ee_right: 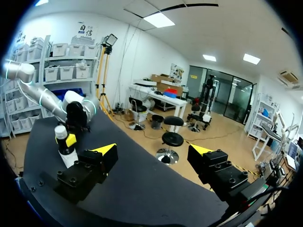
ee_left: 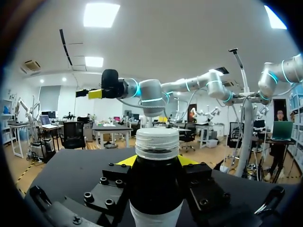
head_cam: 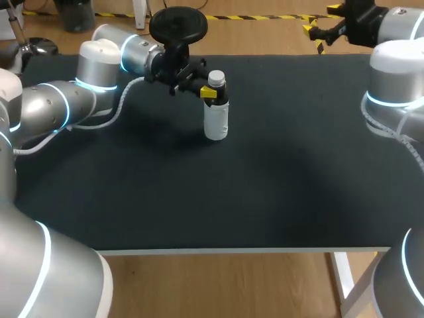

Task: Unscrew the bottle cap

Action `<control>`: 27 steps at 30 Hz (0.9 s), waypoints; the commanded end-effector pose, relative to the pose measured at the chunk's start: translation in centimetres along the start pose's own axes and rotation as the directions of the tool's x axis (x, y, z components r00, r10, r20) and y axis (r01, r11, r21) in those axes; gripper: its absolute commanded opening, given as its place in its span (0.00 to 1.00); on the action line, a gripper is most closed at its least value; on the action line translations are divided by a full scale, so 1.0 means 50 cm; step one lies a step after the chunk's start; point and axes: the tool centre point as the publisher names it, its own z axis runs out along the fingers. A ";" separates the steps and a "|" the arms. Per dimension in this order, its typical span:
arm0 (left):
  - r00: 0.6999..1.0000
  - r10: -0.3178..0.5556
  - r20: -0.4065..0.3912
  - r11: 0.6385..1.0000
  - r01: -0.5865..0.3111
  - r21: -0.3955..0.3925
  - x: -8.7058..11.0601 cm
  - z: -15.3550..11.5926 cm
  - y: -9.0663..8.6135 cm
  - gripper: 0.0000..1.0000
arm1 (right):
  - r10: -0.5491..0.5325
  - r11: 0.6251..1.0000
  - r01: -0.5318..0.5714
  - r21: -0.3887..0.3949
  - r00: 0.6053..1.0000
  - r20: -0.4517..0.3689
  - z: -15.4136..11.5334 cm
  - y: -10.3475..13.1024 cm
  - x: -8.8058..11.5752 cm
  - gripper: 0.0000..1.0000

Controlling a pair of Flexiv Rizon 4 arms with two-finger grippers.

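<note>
- A bottle (head_cam: 216,119) is standing straight up on the dark surface (head_cam: 265,185). It is sitting toward the far side, a little left of the middle.
- The bottle is white at the bottom and dark near the top.
- A white cap (head_cam: 216,78) is sitting on top of the bottle.
- My left arm (head_cam: 59,106) is coming in from the left and lying low over the surface, with its end right at the bottle.
- The left gripper (head_cam: 207,93) is holding the bottle from the side. Its fingers (ee_left: 124,161) are pinching the dark neck from two sides, just under the cap.
- In the left wrist view, the cap is poking up just above the yellow tips, and the bottle is filling the space between the fingers.
- My right arm (head_cam: 391,99) is showing at the right side of the surface.
- The right gripper (head_cam: 319,30) is hanging at the far right, past the far edge of the surface and well apart from the bottle.
- The right gripper's fingers are spread wide apart and are not touching the bottle.
- In the right wrist view, the bottle and the left gripper are showing far ahead and off to one side of the open yellow tips.
</note>
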 end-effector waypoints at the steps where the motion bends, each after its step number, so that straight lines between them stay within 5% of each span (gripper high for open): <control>1: 1.000 0.000 -0.009 1.000 0.000 0.002 -0.007 -0.003 0.002 0.00 | -0.008 0.996 0.007 -0.087 1.000 -0.016 0.010 0.016 0.053 1.00; 14: 1.000 0.000 -0.009 1.000 0.000 0.002 -0.007 -0.003 0.002 0.00 | 0.015 0.960 -0.041 -0.276 0.995 -0.094 0.064 0.045 0.256 1.00; 27: 1.000 0.000 -0.009 1.000 0.000 0.002 -0.007 -0.003 0.002 0.00 | 0.058 0.939 -0.095 -0.329 0.991 -0.122 0.065 0.029 0.429 1.00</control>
